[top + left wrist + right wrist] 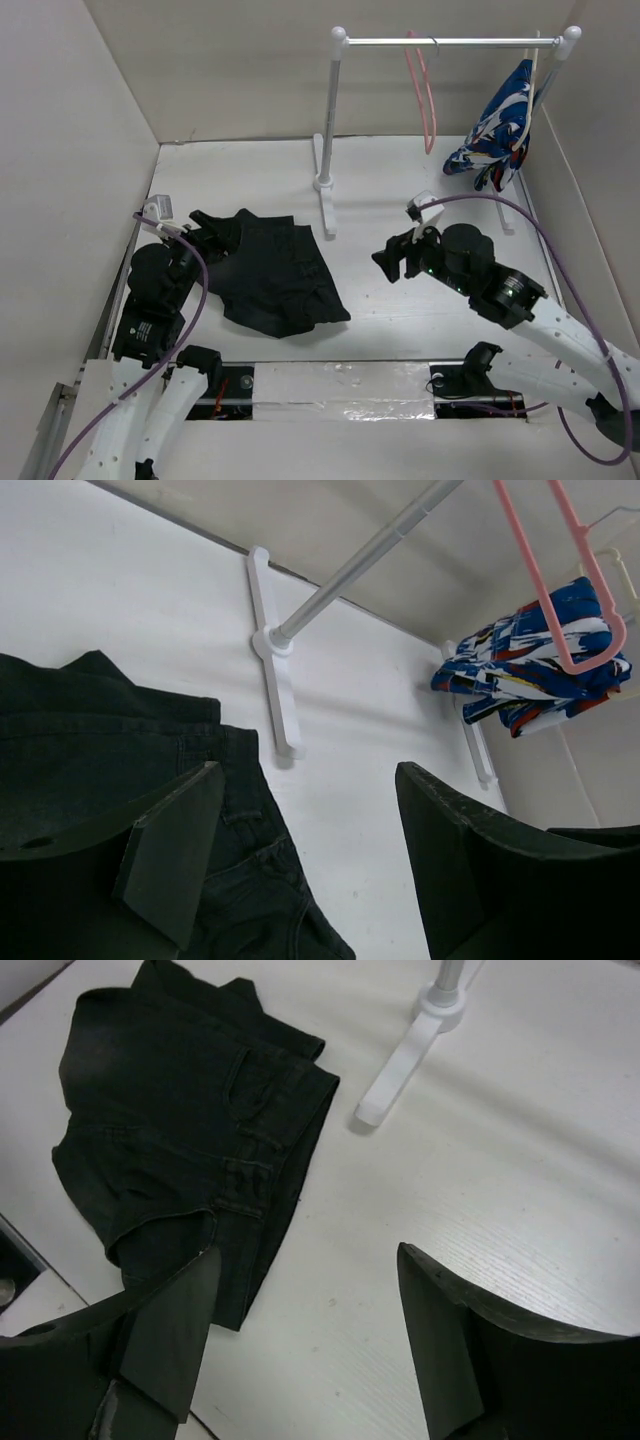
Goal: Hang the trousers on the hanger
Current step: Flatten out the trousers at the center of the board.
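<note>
Top external view is showing the left pincer (203,235) standing open just at the edge of the trousers (275,275), while the right pincer (390,264) is also gaping and empty, well apart from them. The trousers are lying crumpled on the tabletop (400,200). The hanger (428,95) is hanging on the rail (450,42). Being soft and floppy, they are probably needing a grip at the thicker waistband.

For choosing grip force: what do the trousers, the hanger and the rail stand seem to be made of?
Trousers: matte black woven cloth, perhaps denim; stitched seams, pocket and soft folds show. Hanger: smooth pink plastic, probably; thin, evenly coloured. Rail stand: glossy white posts and feet, likely plastic or painted; the top bar shines like metal.
</note>
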{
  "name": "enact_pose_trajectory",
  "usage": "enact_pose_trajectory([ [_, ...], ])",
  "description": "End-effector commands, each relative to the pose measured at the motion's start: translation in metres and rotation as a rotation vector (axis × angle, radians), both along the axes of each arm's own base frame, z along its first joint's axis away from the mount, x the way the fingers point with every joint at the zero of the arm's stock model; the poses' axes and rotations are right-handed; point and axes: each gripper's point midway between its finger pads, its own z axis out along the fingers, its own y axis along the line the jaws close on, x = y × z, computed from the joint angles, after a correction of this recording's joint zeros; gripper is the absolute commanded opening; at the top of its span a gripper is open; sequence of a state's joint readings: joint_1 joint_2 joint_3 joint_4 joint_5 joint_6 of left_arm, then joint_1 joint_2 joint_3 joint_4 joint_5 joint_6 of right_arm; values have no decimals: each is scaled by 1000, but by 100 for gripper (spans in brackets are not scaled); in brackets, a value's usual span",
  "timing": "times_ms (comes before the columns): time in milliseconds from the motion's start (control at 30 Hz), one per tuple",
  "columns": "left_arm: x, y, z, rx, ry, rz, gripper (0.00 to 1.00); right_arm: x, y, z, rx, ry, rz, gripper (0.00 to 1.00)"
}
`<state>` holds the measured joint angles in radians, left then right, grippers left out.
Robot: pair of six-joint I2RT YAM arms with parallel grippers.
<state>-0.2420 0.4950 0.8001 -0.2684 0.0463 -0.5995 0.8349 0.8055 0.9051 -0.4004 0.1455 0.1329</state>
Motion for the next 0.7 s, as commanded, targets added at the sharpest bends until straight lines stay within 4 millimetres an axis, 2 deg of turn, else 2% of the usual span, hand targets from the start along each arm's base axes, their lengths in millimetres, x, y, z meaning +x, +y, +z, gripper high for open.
enact_pose_trajectory([
  [0,4,-2,12,-1,-46,-9,67,4,29,2,42,-24,92,74],
  [33,6,1,10,0,-41,10,68,8,32,-1,41,-21,95,65],
  [67,8,1,3,2,-26,18,68,13,43,-6,43,-15,115,39],
  [100,8,3,-1,-1,-19,26,67,16,49,-13,43,-8,125,28],
  [133,9,4,-4,-2,-12,35,67,19,55,-16,43,-4,134,11],
  [167,9,4,-9,-4,-1,36,66,23,68,-26,34,20,161,0],
  [267,11,14,-20,-1,32,100,61,41,84,-30,44,4,149,0],
  [300,11,16,-23,-1,40,113,59,49,91,-50,9,38,145,0],
  [333,10,19,-24,2,38,123,51,57,95,-51,2,46,135,1],
  [367,10,22,-31,11,54,141,47,62,100,-56,-10,58,135,7],
  [400,10,24,-34,16,62,153,41,70,102,-61,-27,63,107,27],
  [433,9,29,-37,23,73,179,27,77,108,-81,-63,101,100,41],
  [467,8,32,-44,31,98,192,21,90,118,-73,-30,66,86,54],
  [500,8,34,-50,34,111,207,17,98,120,-80,-33,70,75,70],
  [533,7,39,-53,35,118,234,13,105,129,-101,-59,99,79,74],
  [600,5,41,-59,26,139,248,12,122,136,-108,-61,110,48,83],
  [633,4,42,-59,25,141,255,17,126,141,-115,-68,122,49,84],
  [667,3,43,-61,25,152,260,22,135,144,-136,-85,155,42,85],
])
